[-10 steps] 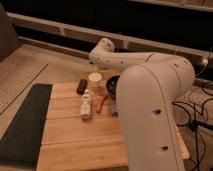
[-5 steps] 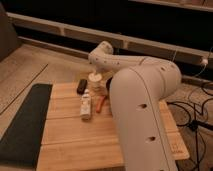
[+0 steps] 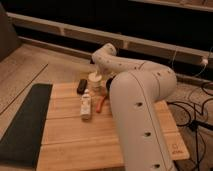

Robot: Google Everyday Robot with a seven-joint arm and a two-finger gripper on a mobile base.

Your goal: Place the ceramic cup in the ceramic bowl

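The ceramic cup is a small cream-white cylinder standing at the back of the wooden table. My gripper is at the end of the white arm, right above the cup and against its top. The arm bends down from a joint onto the cup. The ceramic bowl shows only as a dark sliver just right of the cup; the arm hides the rest of it. The cup is resting on the table.
A small black block lies left of the cup. A white labelled bottle lies in front of it, with an orange-red object beside it. A dark mat lies to the left of the table. Cables trail at right.
The arm has swung left and closer to the camera, now covering most of the bowl. The gripper has come down to the cup, which has barely shifted.
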